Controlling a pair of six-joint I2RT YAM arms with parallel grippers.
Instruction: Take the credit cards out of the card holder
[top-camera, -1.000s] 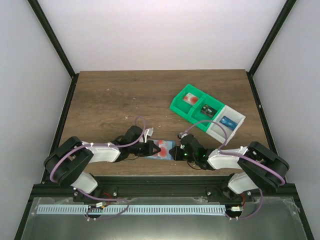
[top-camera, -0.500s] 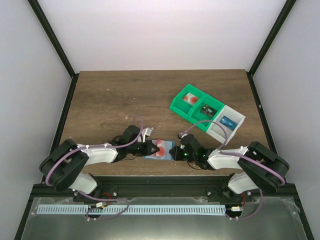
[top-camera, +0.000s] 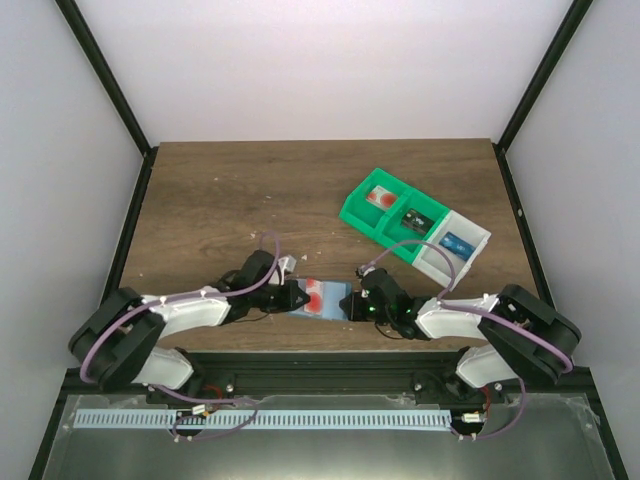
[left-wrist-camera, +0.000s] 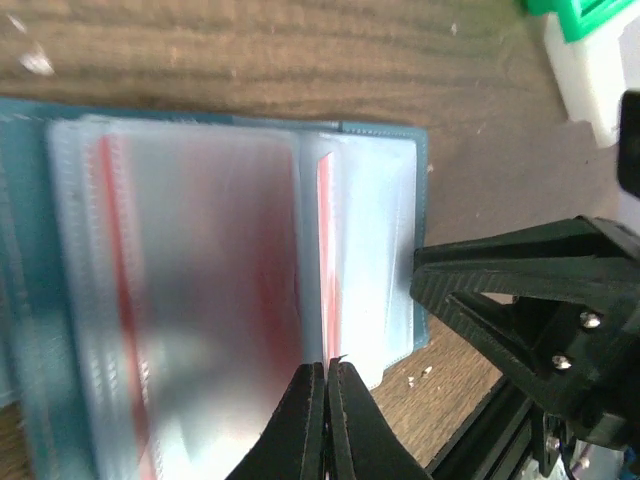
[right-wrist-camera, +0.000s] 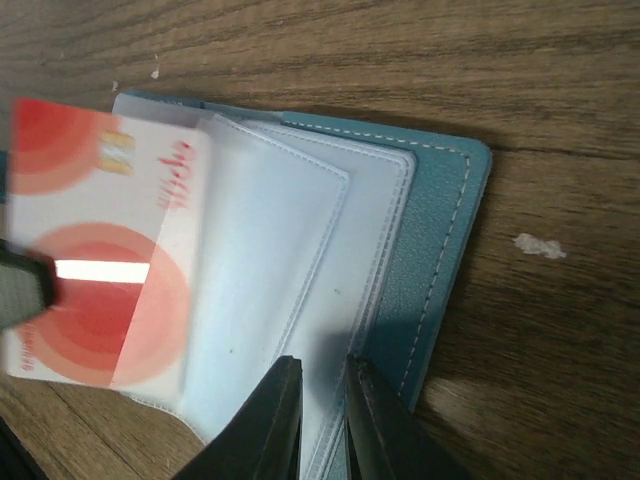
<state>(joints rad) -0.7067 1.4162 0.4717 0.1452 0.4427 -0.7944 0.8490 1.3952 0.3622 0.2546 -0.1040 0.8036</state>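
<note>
Credit cards showed clearly as one: a pale credit card (right-wrist-camera: 100, 270) with red round marks, standing partly out of its clear pocket on the side of the card holder (right-wrist-camera: 440, 250) away from the right jaws. Red streaks lay behind other clear pockets in the left wrist view, too blurred to count as cards.

The single card holder lay open on the wooden table (top-camera: 220, 200), directly between the two grippers. The left gripper (left-wrist-camera: 325, 368) had its jaws pressed together. A thin red line, the card seen edge-on, ran straight out ahead of their tips, so they were pinching the card's edge. The right gripper (right-wrist-camera: 320, 362) had its jaws drawn to a narrow slit, with the pale pocket leaves of the holder flat beneath it. The teal stitched border lay just outside one finger.

From the left wrist, the right gripper's black fingers touched the holder's far edge, so no room stood open on that side. Bare wood ran beyond the holder's long teal edge, to one side of the left jaws. A black frame rail (top-camera: 320, 360) lay close along the other long edge, behind both grippers. Past the stitched edge, the right jaws had bare wood with one pale crumb (right-wrist-camera: 540, 245).

Two bins, one green bin (top-camera: 352, 212) and one white bin (top-camera: 436, 262), touched side by side. They sat well beyond the right jaws, apart from the holder.
</note>
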